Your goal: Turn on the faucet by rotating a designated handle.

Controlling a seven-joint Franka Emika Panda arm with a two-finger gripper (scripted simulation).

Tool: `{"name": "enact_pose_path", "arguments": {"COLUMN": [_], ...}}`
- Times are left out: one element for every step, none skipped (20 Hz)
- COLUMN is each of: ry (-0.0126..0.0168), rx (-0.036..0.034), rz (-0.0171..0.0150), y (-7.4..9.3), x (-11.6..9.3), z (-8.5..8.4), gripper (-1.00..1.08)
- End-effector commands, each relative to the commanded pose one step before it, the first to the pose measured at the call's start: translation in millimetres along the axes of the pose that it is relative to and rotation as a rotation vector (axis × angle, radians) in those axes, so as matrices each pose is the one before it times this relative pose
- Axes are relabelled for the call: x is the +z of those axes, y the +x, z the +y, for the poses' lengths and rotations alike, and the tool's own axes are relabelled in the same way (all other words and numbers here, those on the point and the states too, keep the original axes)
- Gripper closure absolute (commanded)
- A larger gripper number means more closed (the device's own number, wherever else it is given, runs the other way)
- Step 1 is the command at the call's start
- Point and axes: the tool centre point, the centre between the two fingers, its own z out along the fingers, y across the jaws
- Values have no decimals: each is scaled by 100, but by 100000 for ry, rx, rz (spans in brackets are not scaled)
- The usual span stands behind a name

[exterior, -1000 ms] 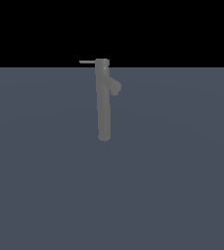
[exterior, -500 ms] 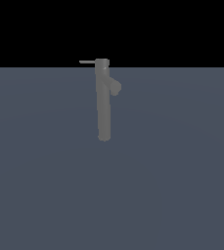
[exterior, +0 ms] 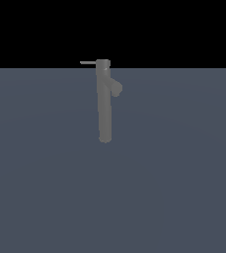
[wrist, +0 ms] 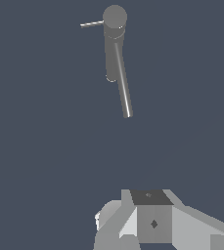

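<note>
The faucet [exterior: 104, 106] is a tall, slim grey column standing upright on the dark grey-blue floor. A long, slim spout [exterior: 114, 88] branches off near its top, toward the exterior view's right. The handle [exterior: 88, 63] is a thin light grey rod sticking out level from the top cap toward the exterior view's left. No arm shows in the exterior view. The wrist view looks down on the faucet's cap [wrist: 115, 17], the handle [wrist: 91, 24] and the column [wrist: 123, 93]. The gripper [wrist: 147, 222] shows only as grey blocks at the frame's edge, well apart from the faucet; its jaws are unclear.
The flat grey-blue floor [exterior: 45, 188] spreads around the faucet on all sides, with a black background above it. No other objects show in either view.
</note>
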Motion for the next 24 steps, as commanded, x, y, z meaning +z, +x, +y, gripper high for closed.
{"name": "enact_pose_path", "arguments": {"ry": [-111, -46, -46, -45, -43, -39, -35, -30, -23, -17, -11, -5, 1, 7, 13, 19, 26, 32, 38, 44, 50, 56, 61, 68], "rx": [-716, -341, -362, -387, -417, -434, -456, -461, -456, -462, -462, -462, -462, -462, -462, -462, -462, -461, -461, -460, -460, -459, -453, -457], "rz": [-88, -26, -26, -28, -29, -30, -31, -31, -31, -31, -30, -30, -30, -29, -29, -29, -28, -28, -28, -27, -27, -26, -26, -26], "y": [1335, 629, 673, 717, 761, 805, 838, 840, 840, 839, 838, 837, 835, 832, 829, 825, 821, 816, 811, 806, 800, 793, 785, 778], "x": [194, 102, 122, 144, 169, 196, 224, 245, 266, 287, 307, 328, 349, 370, 390, 411, 432, 453, 473, 494, 514, 535, 555, 575], "z": [-153, -73, -77, -83, -91, -94, -100, -102, -101, -104, -104, -105, -105, -106, -107, -107, -108, -109, -110, -110, -111, -112, -111, -114], "gripper": [108, 108, 108, 108, 108, 108, 108, 108, 108, 108, 108, 108, 108, 108, 108, 108, 108, 108, 108, 108, 108, 108, 108, 108]}}
